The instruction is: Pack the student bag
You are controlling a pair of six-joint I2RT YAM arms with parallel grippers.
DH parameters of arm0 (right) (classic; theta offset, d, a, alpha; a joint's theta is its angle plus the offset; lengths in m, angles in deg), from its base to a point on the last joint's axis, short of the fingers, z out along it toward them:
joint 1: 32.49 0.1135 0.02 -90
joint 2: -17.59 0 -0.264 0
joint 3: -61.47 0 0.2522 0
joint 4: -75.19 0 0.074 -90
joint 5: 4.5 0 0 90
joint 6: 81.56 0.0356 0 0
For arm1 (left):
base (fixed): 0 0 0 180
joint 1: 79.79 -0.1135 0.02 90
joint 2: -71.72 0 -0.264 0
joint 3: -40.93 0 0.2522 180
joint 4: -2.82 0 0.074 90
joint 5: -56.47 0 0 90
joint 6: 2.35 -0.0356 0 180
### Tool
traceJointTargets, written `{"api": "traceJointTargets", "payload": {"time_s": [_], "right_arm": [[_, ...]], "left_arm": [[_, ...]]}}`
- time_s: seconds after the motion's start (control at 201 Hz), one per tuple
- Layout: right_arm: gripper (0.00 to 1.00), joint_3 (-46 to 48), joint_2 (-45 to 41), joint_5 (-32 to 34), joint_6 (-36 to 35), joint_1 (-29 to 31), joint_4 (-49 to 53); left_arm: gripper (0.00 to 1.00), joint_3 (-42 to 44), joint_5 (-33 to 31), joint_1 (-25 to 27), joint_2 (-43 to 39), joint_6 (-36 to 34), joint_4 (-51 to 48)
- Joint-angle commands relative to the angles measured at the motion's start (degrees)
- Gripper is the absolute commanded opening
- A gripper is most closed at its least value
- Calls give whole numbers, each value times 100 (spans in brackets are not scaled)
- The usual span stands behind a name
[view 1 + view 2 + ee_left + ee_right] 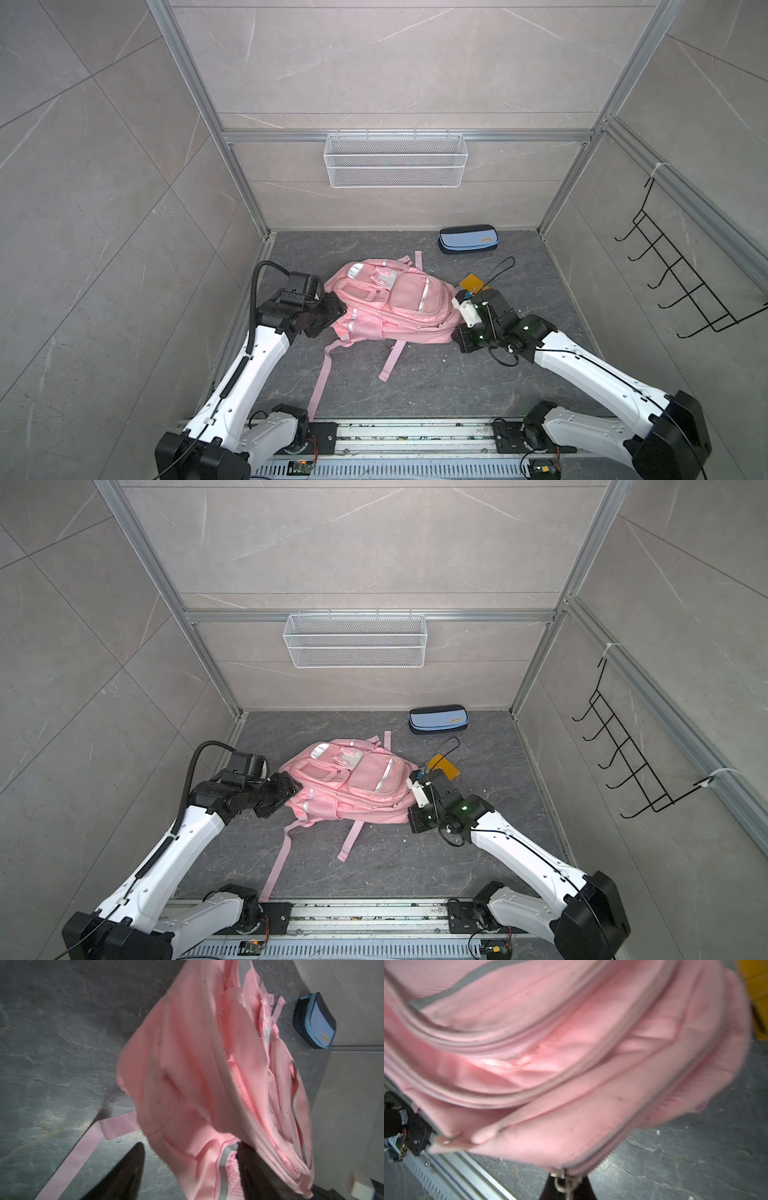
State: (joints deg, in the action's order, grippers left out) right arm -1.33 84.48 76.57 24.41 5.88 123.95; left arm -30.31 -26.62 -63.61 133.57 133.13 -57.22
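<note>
Right wrist view: catching the right claw (566,1191) pressed together at the tips, seemingly pinching the metal zip pull (563,1182) at the end of a curved zipper on the student bag (571,1053). Lying front-up in the middle of the dark table (457,374) in both top views, straps (322,374) trailing toward the near edge, sitting between the 2 claws and well apart from the blue pencil case (467,240) by the back wall (395,208). Gaping wide at the left claw (190,1147), straddling a lower corner beside the mesh pocket (232,1167) without clamping it. Judging the bag as soft, limp and probably light: sagging and folding under any pull, sliding on the table unless braced. Favouring the zip pull for opening and a piped seam or corner for anchoring, avoiding the thin mesh.
</note>
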Motion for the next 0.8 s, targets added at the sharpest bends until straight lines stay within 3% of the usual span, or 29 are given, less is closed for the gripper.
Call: {"api": "traceJointTargets", "payload": {"time_s": [0.0,0.08,0.179,0.284,0.399,0.518,0.618,0.722,0.792], "right_arm": [[0,-560,251,-194,-217,593,-58],[0,-727,421,-502,-224,981,-293],[0,-930,695,-946,-277,1389,-505],[0,-1231,1050,-1344,-412,1891,-530],[0,-1381,1302,-1722,-358,2234,-780],[0,-1219,1364,-2050,-172,2331,-1244],[0,-1118,1383,-2184,-177,2368,-1271],[0,-945,1252,-2279,-182,2386,-1383],[0,-839,1222,-2330,-125,2386,-1480]], "left_arm": [[99,-247,-264,308,-443,-565,-693],[99,7,-294,878,-917,-114,-1034],[99,538,-664,2080,-1528,1182,-1032],[98,1282,-966,3329,-1909,2588,182],[99,1521,-1905,4405,-1501,3260,1033],[99,1649,-2552,4895,-1054,3675,1663],[94,1850,-2841,5012,-921,3831,2411],[82,1845,-2906,5030,-646,3863,2725],[66,1869,-2911,5032,-498,3906,2904]]}}
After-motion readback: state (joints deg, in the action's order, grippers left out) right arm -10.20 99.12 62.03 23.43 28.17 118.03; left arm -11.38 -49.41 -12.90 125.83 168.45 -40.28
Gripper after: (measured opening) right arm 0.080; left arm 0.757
